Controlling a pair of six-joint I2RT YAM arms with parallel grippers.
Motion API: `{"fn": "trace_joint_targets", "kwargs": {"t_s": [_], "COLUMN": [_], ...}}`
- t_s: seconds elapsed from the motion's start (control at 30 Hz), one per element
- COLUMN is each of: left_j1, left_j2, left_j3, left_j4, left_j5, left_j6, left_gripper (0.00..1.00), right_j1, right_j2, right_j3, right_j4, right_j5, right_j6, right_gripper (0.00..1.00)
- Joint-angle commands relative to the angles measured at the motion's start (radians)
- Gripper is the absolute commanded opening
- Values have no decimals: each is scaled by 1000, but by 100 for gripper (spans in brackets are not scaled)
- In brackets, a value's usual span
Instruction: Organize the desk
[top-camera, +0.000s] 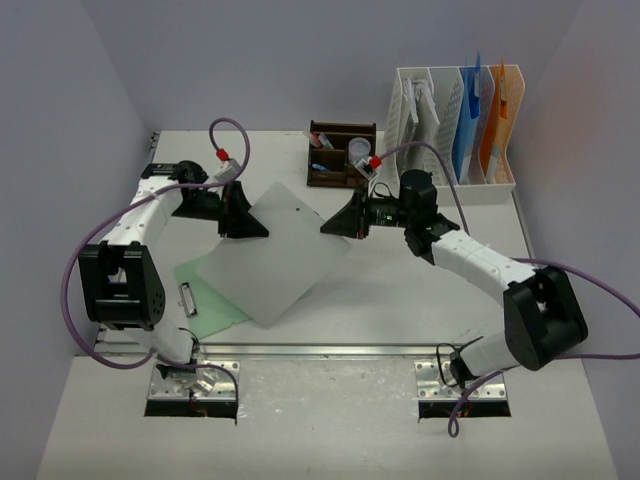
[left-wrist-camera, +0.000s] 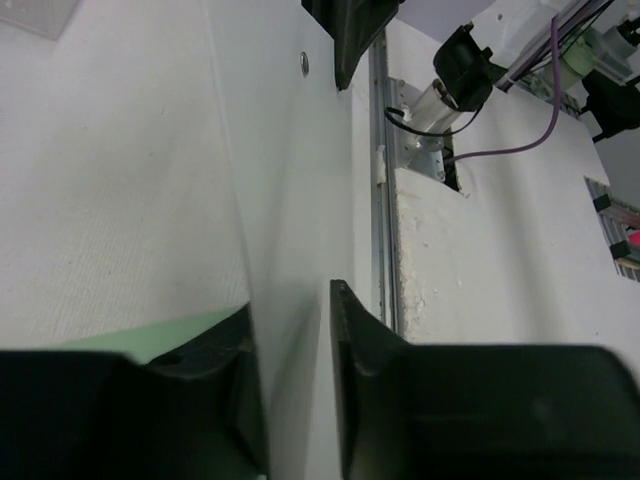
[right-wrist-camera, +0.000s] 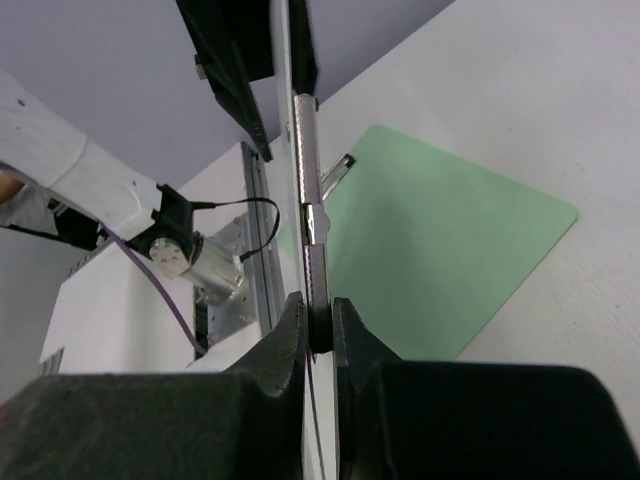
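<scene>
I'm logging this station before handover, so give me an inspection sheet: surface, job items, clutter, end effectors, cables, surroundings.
Surface: white desk, with a metal rail along its near edge.
Job's things: white clipboard held above the desk between both arms; green clipboard lying flat, partly under it.
Clutter: nothing seen. The brown pen organizer and the white file rack with blue and orange folders stand at the far edge.
Grippers: left end effector open, fingers straddling the white clipboard's edge; right end effector shut on its clip end.
Cables: purple cables loop over both arms; no snag visible.
Surroundings: plain walls; nothing else seen.
</scene>
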Motion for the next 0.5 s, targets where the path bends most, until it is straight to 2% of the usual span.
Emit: {"fn": "trace_joint_targets", "kwargs": {"t_s": [0.0, 0.03, 0.13, 0.2, 0.27, 0.3, 0.33, 0.37, 0.43, 0.47], "left_j1": [18, 23, 34, 48, 61, 63, 63, 62, 60, 61], "left_j2": [-27, -32, -52, -58, -76, -87, -118, -155, -271, -319], "left_j3": [37, 43, 73, 107, 134, 142, 136, 118, 16, -21], "left_j4": [7, 8, 7, 8, 81, 139, 278, 432, 831, 923], "left_j5": [191, 175, 110, 65, 24, -32, -74, -178, -518, -599], "left_j6": [53, 54, 61, 55, -14, -155, -257, -369, -761, -841], "left_gripper": [60, 66, 98, 100, 100, 100, 100, 100, 100, 100], "right_j1": [-25, -33, -78, -113, -147, -171, -182, -195, -223, -229], "right_j2": [-97, -116, -179, -199, -212, -219, -223, -227, -239, -249], "right_j3": [129, 162, 240, 317, 390, 417, 459, 495, 555, 577], "right_j4": [-244, -346, -557, -708, -828, -875, -938, -989, -1074, -1108], "right_j5": [-6, 5, 72, 107, 159, 211, 238, 265, 351, 407], "right_j6": [-170, -229, -340, -383, -458, -483, -524, -570, -644, -674], "right_gripper": [0, 0, 0, 0, 0, 0, 0, 0, 0, 0]}}
